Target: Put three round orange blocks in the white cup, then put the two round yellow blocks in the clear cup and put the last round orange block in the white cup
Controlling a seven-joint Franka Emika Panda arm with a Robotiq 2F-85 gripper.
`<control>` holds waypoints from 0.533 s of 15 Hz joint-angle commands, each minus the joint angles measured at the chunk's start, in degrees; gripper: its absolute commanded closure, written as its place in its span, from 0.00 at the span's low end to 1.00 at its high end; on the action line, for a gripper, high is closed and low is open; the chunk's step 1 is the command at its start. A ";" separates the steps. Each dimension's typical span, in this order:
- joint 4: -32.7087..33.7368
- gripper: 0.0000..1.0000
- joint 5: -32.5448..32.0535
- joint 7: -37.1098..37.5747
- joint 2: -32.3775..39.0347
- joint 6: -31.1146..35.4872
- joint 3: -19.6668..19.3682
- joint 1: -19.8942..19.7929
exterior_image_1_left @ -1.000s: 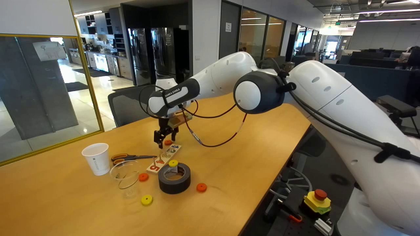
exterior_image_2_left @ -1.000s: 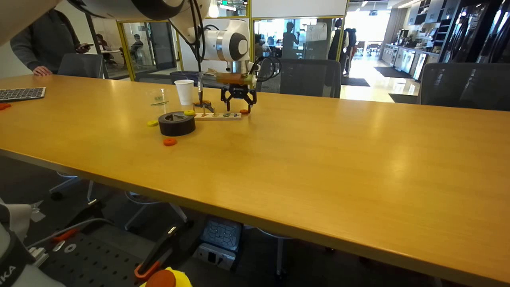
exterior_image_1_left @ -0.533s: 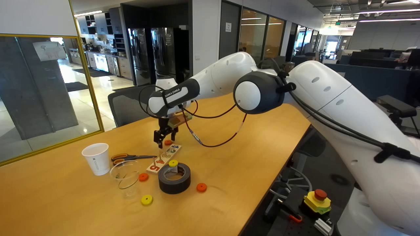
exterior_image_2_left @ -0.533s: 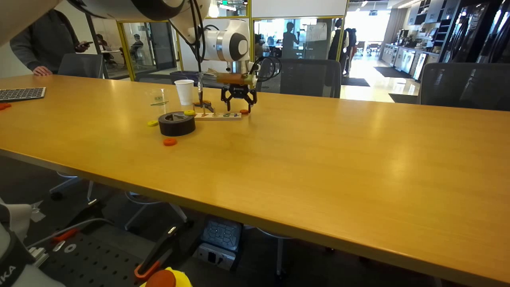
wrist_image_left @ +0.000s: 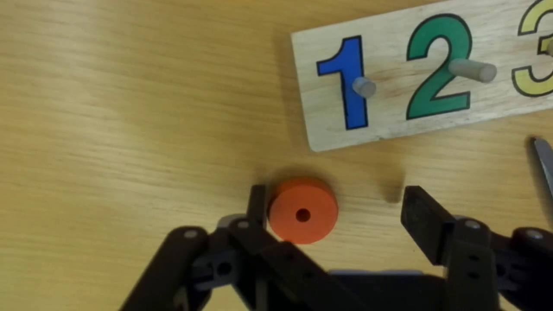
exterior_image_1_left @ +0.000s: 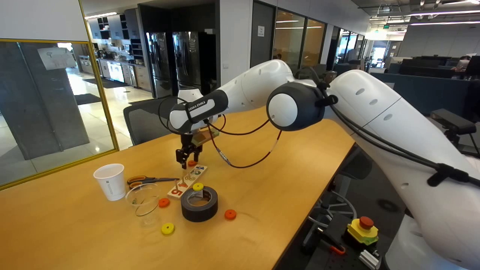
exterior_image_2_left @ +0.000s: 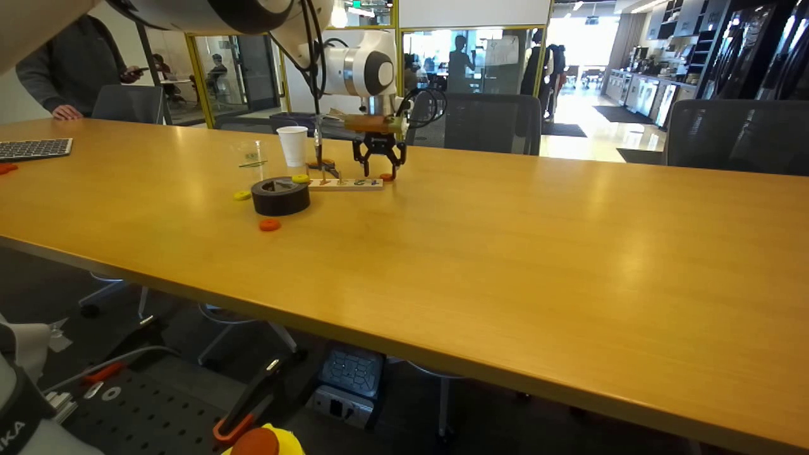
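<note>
In the wrist view my gripper point(wrist_image_left: 334, 194) stands open around an orange block point(wrist_image_left: 303, 216). The block lies right beside the left finger, with a wide gap to the right finger point(wrist_image_left: 425, 220). Two other orange blocks lie on the table: one point(exterior_image_1_left: 164, 202) near the clear cup point(exterior_image_1_left: 148, 213), one point(exterior_image_1_left: 230, 214) beyond the black tape roll. A yellow block point(exterior_image_1_left: 168, 228) rests on the table, and another yellow block point(exterior_image_1_left: 198, 186) sits on top of the roll. The white cup point(exterior_image_1_left: 109, 182) stands upright at the left, its inside bottom hidden.
A wooden number board with pegs point(wrist_image_left: 384, 82) lies close beside the gripper. Scissors point(exterior_image_1_left: 153, 180) lie between the board and the white cup. The tape roll point(exterior_image_1_left: 199, 210) stands before the board. A keyboard point(exterior_image_2_left: 35, 148) and orange pieces point(exterior_image_2_left: 7, 168) are at the table's far end.
My gripper's fingers have drawn somewhat closer together around the orange block. The arm has barely moved, and the cups and other blocks stay where they were.
</note>
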 commanded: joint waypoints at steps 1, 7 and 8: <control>2.69 0.51 0.58 -0.89 1.43 0.28 -0.14 -0.09; 3.29 0.83 0.40 -0.53 1.53 0.09 -0.61 -0.03; 3.55 0.82 0.83 -0.91 1.50 -0.19 -0.16 -0.21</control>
